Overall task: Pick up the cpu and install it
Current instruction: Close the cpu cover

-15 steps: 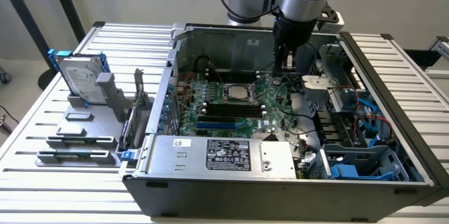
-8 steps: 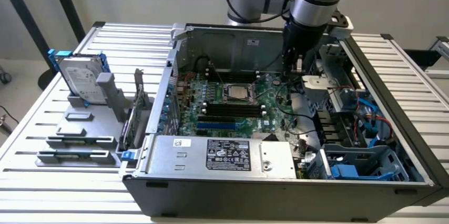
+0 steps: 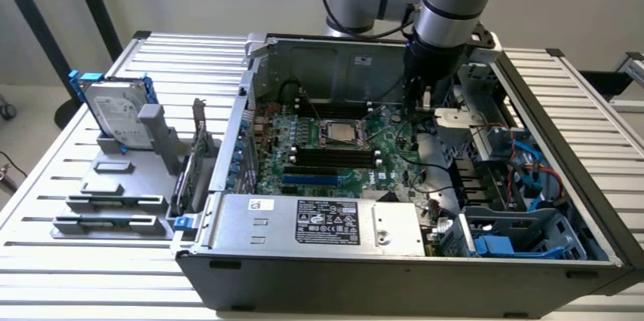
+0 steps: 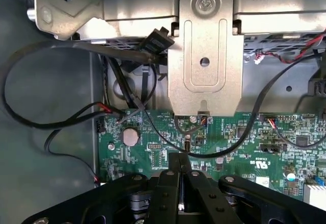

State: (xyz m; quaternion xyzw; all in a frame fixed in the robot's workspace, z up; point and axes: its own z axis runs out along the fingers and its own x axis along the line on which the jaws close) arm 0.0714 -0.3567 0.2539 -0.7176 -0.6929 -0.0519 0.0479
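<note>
The cpu (image 3: 340, 131), a small silvery square, lies flat in the socket frame in the middle of the green motherboard (image 3: 302, 174) inside the open computer case. My gripper (image 3: 427, 104) hangs from the arm inside the case near its back wall, toward the exterior view's right of the cpu and apart from it. In the wrist view the gripper (image 4: 179, 164) has its black fingers (image 4: 168, 183) pressed together over the board's edge, and nothing shows between them.
A metal bracket (image 4: 205, 51) and black cables (image 4: 30, 122) lie close ahead of the fingers. A coin battery (image 4: 131, 136) sits on the board. The power supply (image 3: 322, 219) fills the left part of the case's front in the exterior view. On the exterior view's left, a hard drive with blue brackets (image 3: 113, 114) stands in a grey holder.
</note>
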